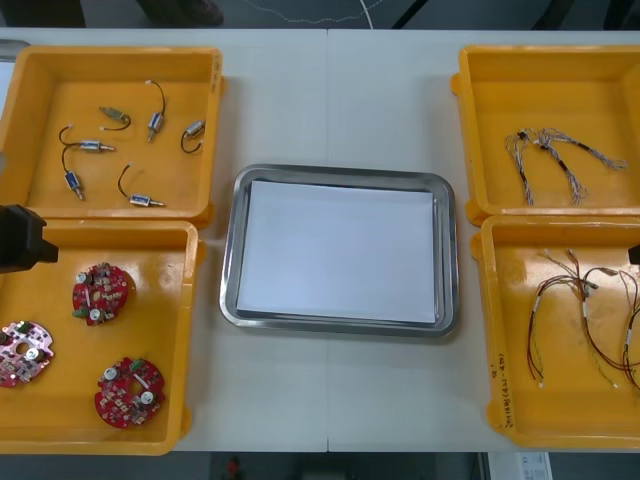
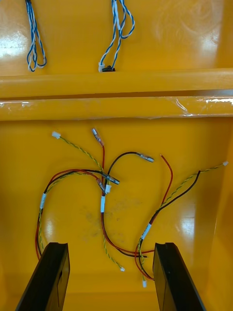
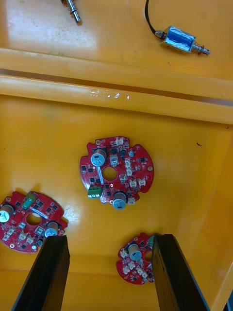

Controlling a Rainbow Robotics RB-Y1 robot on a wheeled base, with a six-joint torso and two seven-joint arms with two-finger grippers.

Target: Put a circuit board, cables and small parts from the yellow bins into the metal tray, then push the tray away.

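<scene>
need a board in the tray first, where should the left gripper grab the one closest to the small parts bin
Probably by its rim, from straight above. The board lies flat on the bin floor, clear of the walls and the other two boards, so the open left gripper can drop one finger on each side across its width. Avoid the raised parts on top.

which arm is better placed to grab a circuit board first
Left: the left gripper, open, hangs over the red circuit boards in their yellow bin; the right gripper, also open, is over red and yellow cables.
</scene>
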